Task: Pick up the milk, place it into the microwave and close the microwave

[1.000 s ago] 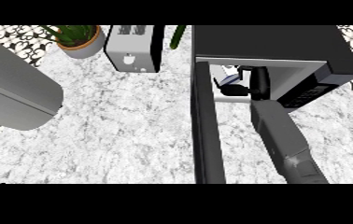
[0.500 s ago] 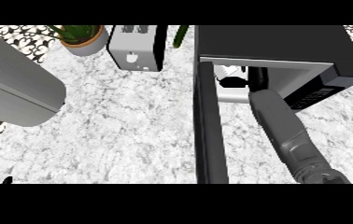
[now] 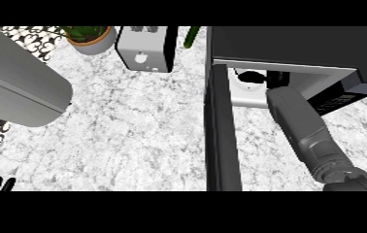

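Observation:
The black microwave (image 3: 287, 45) stands at the upper right with its door (image 3: 221, 140) swung open and seen edge-on. My right forearm reaches up from the lower right into the cavity. The right hand (image 3: 267, 77) is deep inside, partly hidden under the microwave's top. Its fingers curl round the white milk carton (image 3: 247, 75), of which only a small part shows. Just the fingertips of my left hand (image 3: 7, 182) show at the lower left edge, pointing up and at rest.
A white toaster (image 3: 147, 50) and a potted plant (image 3: 90, 37) stand at the back of the marble counter (image 3: 129, 130). A large grey rounded body (image 3: 28, 89) fills the left side. A green item (image 3: 191, 37) stands beside the microwave.
My right arm has pushed further into the microwave, carrying the milk from the opening deeper into the cavity. The left hand's fingertips have come into view at the lower left.

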Robot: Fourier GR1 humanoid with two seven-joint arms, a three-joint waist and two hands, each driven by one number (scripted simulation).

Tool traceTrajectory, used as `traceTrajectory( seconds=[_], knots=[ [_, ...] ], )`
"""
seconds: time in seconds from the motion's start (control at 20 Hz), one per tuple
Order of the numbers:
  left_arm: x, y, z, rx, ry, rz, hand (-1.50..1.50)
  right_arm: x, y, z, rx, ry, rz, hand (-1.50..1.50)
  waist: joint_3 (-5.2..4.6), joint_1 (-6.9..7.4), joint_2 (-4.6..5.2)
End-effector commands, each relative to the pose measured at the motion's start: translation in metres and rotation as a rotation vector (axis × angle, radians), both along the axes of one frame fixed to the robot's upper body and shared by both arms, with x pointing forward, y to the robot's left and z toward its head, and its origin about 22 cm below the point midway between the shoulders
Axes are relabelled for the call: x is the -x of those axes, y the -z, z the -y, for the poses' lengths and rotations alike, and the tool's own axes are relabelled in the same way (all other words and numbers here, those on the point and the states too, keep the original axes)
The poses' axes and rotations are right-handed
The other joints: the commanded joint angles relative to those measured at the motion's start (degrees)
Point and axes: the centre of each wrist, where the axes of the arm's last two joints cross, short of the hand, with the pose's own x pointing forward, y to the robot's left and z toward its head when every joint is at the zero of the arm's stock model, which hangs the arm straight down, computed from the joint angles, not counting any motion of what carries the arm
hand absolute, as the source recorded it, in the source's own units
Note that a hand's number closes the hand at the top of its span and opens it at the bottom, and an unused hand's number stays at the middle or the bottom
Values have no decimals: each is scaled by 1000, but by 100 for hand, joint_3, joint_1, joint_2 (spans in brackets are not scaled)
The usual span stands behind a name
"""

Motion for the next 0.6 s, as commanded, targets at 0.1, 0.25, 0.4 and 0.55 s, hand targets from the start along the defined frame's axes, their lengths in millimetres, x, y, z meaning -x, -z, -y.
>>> traceTrajectory(
  seconds=[0.1, 0.25, 0.4, 0.55],
  knots=[
    [-7, 3, 0, -10, 24, 4, -150, 0, -1, 22, 15, 102, -11, 150, 6, 92, 58],
    [-20, 1, -8, -6, 18, 8, -150, 0, -4, 29, 23, 115, -14, 150, 10, 90, 113],
    [-18, 1, -9, -15, 20, -3, -150, 2, -1, 35, 36, 110, -12, 150, 14, 131, 105],
    [-21, 4, -2, 10, 22, -6, -150, 5, -1, 53, 34, 170, -58, 150, 12, 159, 118]
  ],
)
